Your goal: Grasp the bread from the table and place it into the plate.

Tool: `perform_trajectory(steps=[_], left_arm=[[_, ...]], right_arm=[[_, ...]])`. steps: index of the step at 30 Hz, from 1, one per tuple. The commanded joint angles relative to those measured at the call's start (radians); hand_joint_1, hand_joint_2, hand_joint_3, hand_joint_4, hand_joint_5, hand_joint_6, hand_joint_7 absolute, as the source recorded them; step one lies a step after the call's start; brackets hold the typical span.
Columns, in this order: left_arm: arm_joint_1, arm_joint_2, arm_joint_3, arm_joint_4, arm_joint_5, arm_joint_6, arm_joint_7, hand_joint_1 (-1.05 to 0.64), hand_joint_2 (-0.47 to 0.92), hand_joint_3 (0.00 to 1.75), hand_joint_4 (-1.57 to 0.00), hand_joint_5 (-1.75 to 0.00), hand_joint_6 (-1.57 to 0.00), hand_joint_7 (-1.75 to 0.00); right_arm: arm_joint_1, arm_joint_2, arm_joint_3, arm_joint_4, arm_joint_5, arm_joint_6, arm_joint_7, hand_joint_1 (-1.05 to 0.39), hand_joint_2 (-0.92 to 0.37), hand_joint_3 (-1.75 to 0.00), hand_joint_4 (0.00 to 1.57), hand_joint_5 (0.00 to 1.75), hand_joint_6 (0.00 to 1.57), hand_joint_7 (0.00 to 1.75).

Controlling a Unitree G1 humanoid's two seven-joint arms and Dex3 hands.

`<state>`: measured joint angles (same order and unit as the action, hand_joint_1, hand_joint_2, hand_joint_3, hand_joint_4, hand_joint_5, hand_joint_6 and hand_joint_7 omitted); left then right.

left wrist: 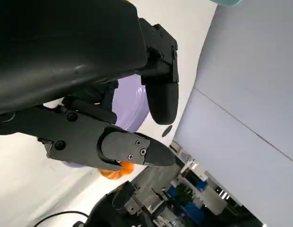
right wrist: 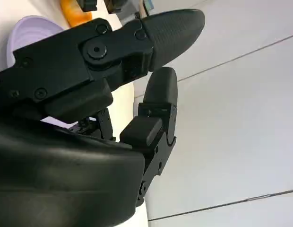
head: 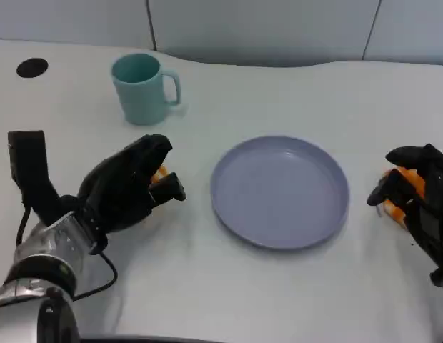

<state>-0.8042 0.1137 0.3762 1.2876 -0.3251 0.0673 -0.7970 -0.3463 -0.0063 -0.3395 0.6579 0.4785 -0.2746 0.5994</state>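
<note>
White table (head: pixel 293 300), pale wall panels (head: pixel 279 28) behind its far edge.

Bread: an orange-brown piece (head: pixel 159 174) shows between the fingers of the left hand (head: pixel 128 189), at 9 o'clock from the plate (head: pixel 279 191) and near its rim. I take this for the bread, though little of it is exposed. The left hand reaches to it from the left, fingers nearly level around it. I cannot tell whether they grip it or only cage it, or whether it rests on the table. The wrist view shows the fingers apart with nothing between them.

Second orange piece (head: pixel 401 187): at 3 o'clock from the plate, under the fingertips of the right hand (head: pixel 414 196). Contact is hidden; hold or no hold, I cannot tell. It may be another item.

Judgement: the left hand's posture suits a side grasp, with the palm facing the plate for a short sideways carry.

Clearance: the plate is bare and shallow-rimmed, and the route from 9 o'clock is open tabletop. The mug (head: pixel 141 89) stands well apart at 10 o'clock, off the path. A dark round port (head: pixel 32 68) sits at the far left. The plate rim is the only edge to clear, so the bread needs a slight lift.
</note>
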Motion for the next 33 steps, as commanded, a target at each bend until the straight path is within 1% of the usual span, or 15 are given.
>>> perform_trajectory(steps=[1, 7, 12, 14, 15, 18, 20, 21, 22, 23, 24, 25, 26, 28, 33], left_arm=[[-0.017, 0.025, -0.002, 0.003, 0.013, -0.008, 0.005, -0.47, 0.92, 0.10, -0.68, -1.75, -0.52, -1.75], [-0.017, 0.027, -0.001, 0.004, 0.011, -0.006, 0.004, -0.47, 0.92, 0.08, -0.69, -1.75, -0.54, -1.75], [-0.018, 0.027, 0.007, 0.004, 0.003, 0.005, 0.002, -0.47, 0.91, 0.06, -0.70, -1.75, -0.55, -1.75], [-0.018, 0.026, -0.013, -0.019, 0.025, -0.053, 0.032, -0.46, 0.92, 0.06, -0.66, -1.75, -0.51, -1.75], [-0.019, 0.026, -0.022, -0.033, 0.035, -0.085, 0.047, -0.43, 0.92, 0.08, -0.58, -1.75, -0.45, -1.75], [-0.022, 0.028, -0.072, -0.087, 0.091, -0.230, 0.086, -0.43, 0.92, 0.08, -0.52, -1.75, -0.42, -1.73], [-0.028, 0.036, -0.091, -0.112, 0.107, -0.280, 0.077, -0.47, 0.92, 0.07, -0.41, -1.70, -0.45, -1.49], [-0.036, 0.041, -0.096, -0.125, 0.106, -0.297, 0.064, -0.48, 0.92, 0.07, -0.38, -1.68, -0.46, -1.43], [-0.044, 0.047, -0.103, -0.139, 0.108, -0.322, 0.050, -0.49, 0.92, 0.06, -0.38, -1.39, -0.52, -1.14], [-0.050, 0.051, -0.108, -0.147, 0.109, -0.339, 0.041, -0.51, 0.92, 0.06, -0.39, -1.19, -0.58, -0.89], [-0.058, 0.057, -0.119, -0.157, 0.120, -0.378, 0.043, -0.52, 0.92, 0.06, -0.40, -1.08, -0.62, -0.76], [-0.066, 0.065, -0.131, -0.163, 0.135, -0.422, 0.045, -0.56, 0.92, 0.06, -0.43, -0.85, -0.67, -0.46], [-0.071, 0.070, -0.139, -0.164, 0.145, -0.453, 0.047, -0.57, 0.92, 0.07, -0.47, -0.72, -0.70, -0.30], [-0.091, 0.079, -0.154, -0.163, 0.161, -0.509, 0.065, -0.58, 0.92, 0.07, -0.48, -0.60, -0.72, -0.14], [-0.147, 0.110, -0.215, -0.121, 0.252, -0.665, 0.136, -0.64, 0.92, 0.07, -0.44, -0.50, -0.66, -0.03]], right_arm=[[-0.011, 0.001, 0.001, 0.000, 0.002, -0.010, -0.010, -0.55, -0.92, -0.07, 0.61, 1.71, 0.80, 0.87], [-0.009, 0.004, 0.006, 0.000, -0.010, -0.033, -0.010, -0.55, -0.92, -0.09, 0.59, 1.72, 0.79, 0.87], [-0.007, 0.007, 0.007, -0.006, -0.002, -0.026, -0.013, -0.55, -0.92, -0.07, 0.59, 1.72, 0.80, 0.88], [-0.008, 0.006, 0.006, -0.001, -0.004, -0.032, -0.015, -0.56, -0.92, -0.08, 0.59, 1.72, 0.80, 0.89], [-0.010, 0.005, 0.005, 0.002, -0.004, -0.033, -0.015, -0.55, -0.92, -0.08, 0.60, 1.71, 0.80, 0.89], [-0.014, 0.002, 0.007, 0.011, -0.013, -0.039, -0.021, -0.55, -0.92, -0.09, 0.60, 1.71, 0.80, 0.89], [-0.014, 0.003, 0.008, 0.012, -0.013, -0.040, -0.021, -0.55, -0.92, -0.09, 0.61, 1.71, 0.79, 0.90], [-0.017, 0.002, 0.006, 0.016, -0.009, -0.038, -0.017, -0.55, -0.92, -0.09, 0.61, 1.71, 0.79, 0.90], [-0.018, 0.000, 0.006, 0.020, -0.009, -0.041, -0.015, -0.55, -0.92, -0.09, 0.62, 1.70, 0.79, 0.90], [-0.019, -0.002, 0.006, 0.023, -0.010, -0.044, -0.014, -0.55, -0.92, -0.09, 0.62, 1.69, 0.79, 0.90], [-0.020, -0.002, 0.004, 0.024, -0.008, -0.042, -0.015, -0.55, -0.92, -0.09, 0.63, 1.69, 0.79, 0.90], [-0.019, -0.001, 0.004, 0.021, -0.006, -0.037, -0.019, -0.55, -0.92, -0.09, 0.63, 1.69, 0.80, 0.89], [-0.018, -0.001, 0.003, 0.020, -0.004, -0.032, -0.021, -0.55, -0.92, -0.08, 0.63, 1.68, 0.80, 0.89], [-0.018, -0.001, 0.002, 0.021, -0.005, -0.033, -0.023, -0.55, -0.92, -0.08, 0.63, 1.68, 0.80, 0.88], [-0.018, -0.006, -0.003, 0.023, -0.002, -0.035, -0.019, -0.55, -0.92, -0.08, 0.62, 1.69, 0.80, 0.88]])
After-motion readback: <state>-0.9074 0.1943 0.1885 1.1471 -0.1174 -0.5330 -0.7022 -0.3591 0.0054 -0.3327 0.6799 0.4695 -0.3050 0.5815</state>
